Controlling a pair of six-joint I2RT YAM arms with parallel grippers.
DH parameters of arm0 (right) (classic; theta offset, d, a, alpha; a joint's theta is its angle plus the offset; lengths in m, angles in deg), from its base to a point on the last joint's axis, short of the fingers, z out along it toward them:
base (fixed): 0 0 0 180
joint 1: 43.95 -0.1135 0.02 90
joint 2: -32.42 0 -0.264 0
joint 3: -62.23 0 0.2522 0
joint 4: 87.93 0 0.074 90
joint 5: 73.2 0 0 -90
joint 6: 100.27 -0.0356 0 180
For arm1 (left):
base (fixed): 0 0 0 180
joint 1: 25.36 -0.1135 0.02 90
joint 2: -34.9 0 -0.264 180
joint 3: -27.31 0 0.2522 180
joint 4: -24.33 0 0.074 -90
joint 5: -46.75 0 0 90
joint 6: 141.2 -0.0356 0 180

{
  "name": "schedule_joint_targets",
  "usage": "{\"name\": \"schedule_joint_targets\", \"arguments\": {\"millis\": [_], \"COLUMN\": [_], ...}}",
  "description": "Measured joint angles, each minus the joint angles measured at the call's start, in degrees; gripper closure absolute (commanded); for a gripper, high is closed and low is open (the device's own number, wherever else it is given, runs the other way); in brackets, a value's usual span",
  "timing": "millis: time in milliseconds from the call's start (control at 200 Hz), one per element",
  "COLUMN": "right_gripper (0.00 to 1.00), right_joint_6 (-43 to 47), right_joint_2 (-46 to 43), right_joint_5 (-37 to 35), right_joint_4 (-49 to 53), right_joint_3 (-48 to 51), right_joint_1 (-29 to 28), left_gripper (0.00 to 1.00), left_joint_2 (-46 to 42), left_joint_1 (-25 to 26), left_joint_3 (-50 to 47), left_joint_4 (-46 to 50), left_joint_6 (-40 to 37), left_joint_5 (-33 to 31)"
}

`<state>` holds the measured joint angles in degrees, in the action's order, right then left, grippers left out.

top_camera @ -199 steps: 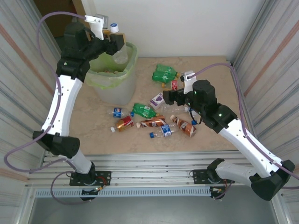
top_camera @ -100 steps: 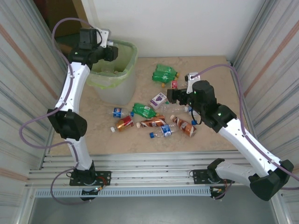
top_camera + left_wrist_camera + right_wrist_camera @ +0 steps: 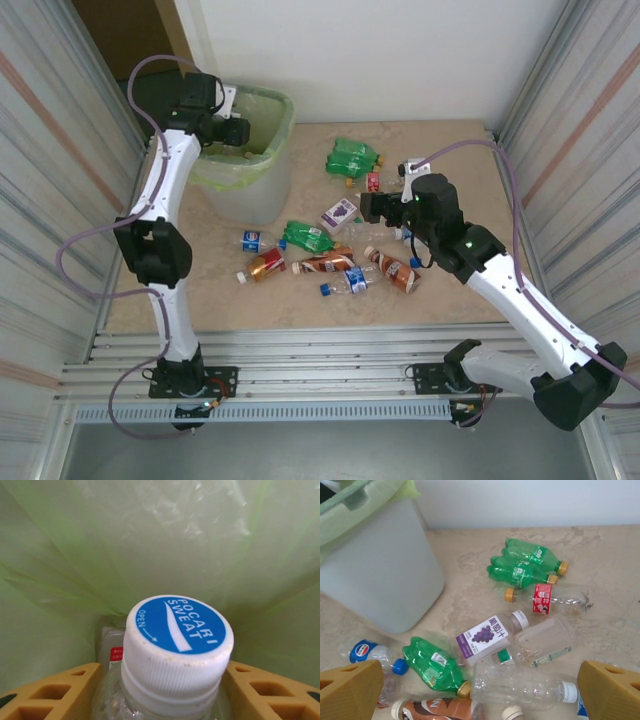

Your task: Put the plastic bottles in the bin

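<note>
My left gripper [image 3: 233,130] reaches down into the bin [image 3: 281,128], a whitish tub lined with a light green bag. It is shut on a clear plastic bottle [image 3: 177,645] with a blue and white cap, held at the neck between the yellow fingers [image 3: 55,692]. Another clear bottle [image 3: 112,650] lies lower in the bin. My right gripper [image 3: 364,207] hangs open above the loose bottles on the table: a purple-labelled one [image 3: 492,636], a clear one [image 3: 525,685] below the open jaws, a crushed green one [image 3: 434,666] and a green pair [image 3: 525,565].
More bottles lie toward the near edge: red [image 3: 267,264], brown [image 3: 325,264], another brown [image 3: 398,271] and two blue-labelled ones [image 3: 255,241]. Corrugated metal walls close both sides. The bin's wall [image 3: 380,575] stands left of the pile.
My left arm has swung down from above the bin's rim and carried the capped bottle inside the bin. My right arm has barely moved.
</note>
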<state>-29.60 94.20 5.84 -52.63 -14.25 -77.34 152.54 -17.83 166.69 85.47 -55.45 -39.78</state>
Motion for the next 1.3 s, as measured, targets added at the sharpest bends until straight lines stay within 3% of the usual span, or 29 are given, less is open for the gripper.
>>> {"name": "schedule_joint_targets", "arguments": {"millis": [120,195,531,787,982,1303], "right_gripper": [0.02,0.02,0.02,0.02,0.02,0.02], "right_joint_6": [-0.22,-0.44,-2.86,-7.48,-13.35,-16.28], "right_joint_2": [0.00,0.00,0.61,1.36,3.04,9.57], "right_joint_5": [-0.04,-0.20,-1.36,-3.98,-3.08,5.18], "right_joint_4": [0.15,0.44,2.08,6.19,11.63,19.02], "right_joint_3": [0.00,0.00,0.02,0.02,0.15,1.03], "right_joint_1": [0.55,0.92,3.21,7.21,15.02,22.62], "left_gripper": [0.26,0.22,0.22,0.21,0.19,0.10], "left_joint_2": [0.15,0.15,-1.07,-8.22,-18.08,-36.39], "left_joint_1": [-0.09,-0.09,-0.09,-0.09,-0.09,2.82], "left_joint_3": [0.20,0.90,2.32,0.39,-7.80,-33.48], "left_joint_4": [1.09,1.14,1.25,-1.09,-5.90,-19.43], "left_joint_6": [0.52,1.09,2.51,4.11,5.64,10.91], "left_joint_5": [-0.13,-0.13,2.01,5.22,8.70,12.59]}}
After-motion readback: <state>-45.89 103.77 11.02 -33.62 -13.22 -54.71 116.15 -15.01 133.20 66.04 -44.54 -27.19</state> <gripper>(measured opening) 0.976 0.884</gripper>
